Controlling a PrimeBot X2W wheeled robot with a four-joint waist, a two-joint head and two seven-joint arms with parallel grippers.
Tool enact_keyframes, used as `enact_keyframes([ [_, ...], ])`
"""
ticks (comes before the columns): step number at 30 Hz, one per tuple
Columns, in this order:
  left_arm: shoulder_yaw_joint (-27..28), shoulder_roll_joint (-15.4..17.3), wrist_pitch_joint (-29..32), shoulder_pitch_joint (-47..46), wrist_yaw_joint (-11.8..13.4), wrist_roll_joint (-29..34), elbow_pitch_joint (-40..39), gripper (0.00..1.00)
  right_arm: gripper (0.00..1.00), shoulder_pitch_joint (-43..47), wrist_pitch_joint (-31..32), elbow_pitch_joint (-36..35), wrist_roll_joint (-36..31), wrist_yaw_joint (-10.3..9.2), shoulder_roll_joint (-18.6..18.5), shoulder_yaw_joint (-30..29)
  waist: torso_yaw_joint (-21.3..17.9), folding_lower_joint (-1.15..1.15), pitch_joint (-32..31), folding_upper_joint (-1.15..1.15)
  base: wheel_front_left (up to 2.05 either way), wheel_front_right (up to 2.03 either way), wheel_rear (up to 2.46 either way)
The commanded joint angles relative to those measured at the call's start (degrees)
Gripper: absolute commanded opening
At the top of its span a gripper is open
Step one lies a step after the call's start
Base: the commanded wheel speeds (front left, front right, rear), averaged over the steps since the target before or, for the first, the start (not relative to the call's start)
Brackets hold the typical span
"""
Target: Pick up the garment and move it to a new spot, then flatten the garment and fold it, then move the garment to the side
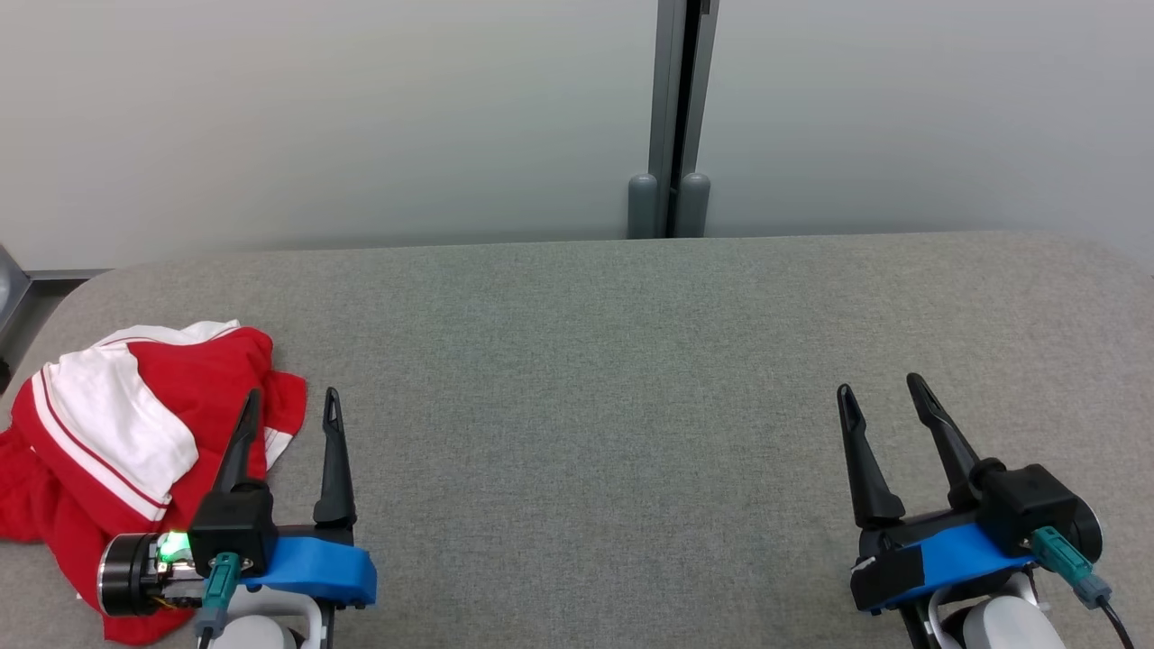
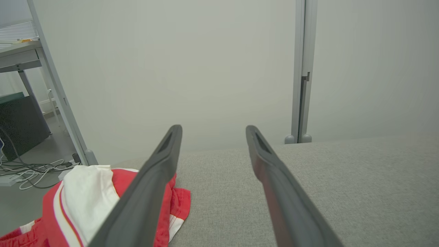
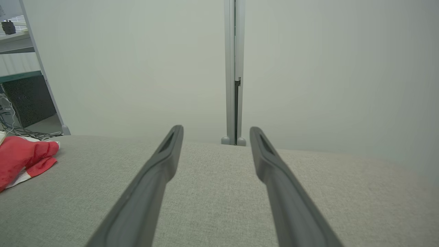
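Head view: the garment (image 1: 117, 424) lies crumpled at the left end of the bench (image 1: 586, 379), and both of your pincers are spread wide and empty.

Your left pincer (image 1: 291, 397) sits just beside the heap's right edge, with one finger crossing over the red cloth; you cannot tell from here whether it touches. Your right pincer (image 1: 879, 386) is well apart from the garment, over bare bench on the right. Expect the red-and-white garment to be light, soft and limp, so it will likely sag and trail rather than lift as one piece, and thin fabric may slip from narrow fingers. Your best hold is probably a raised fold or the hem nearest your left pincer, with a good bite of cloth taken before you lift.
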Motion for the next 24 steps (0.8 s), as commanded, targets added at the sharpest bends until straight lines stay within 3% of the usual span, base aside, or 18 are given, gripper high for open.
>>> enact_keyframes([
  [1,0.1,0.3,-0.3,-0.4,0.3,0.2,-0.2,1.0,1.0,-0.5,-0.3,0.3,-0.5,0.03,-0.4,-0.1,0.0,0.0,0.0,0.0,0.0,0.0,0.0],
  [24,0.6,0.3,-0.3,-0.6,0.3,0.0,-0.3,1.0,1.0,-0.6,-0.3,1.2,0.7,0.03,-0.4,0.2,1.3,0.0,0.5,0.0,0.0,0.0,0.0],
])
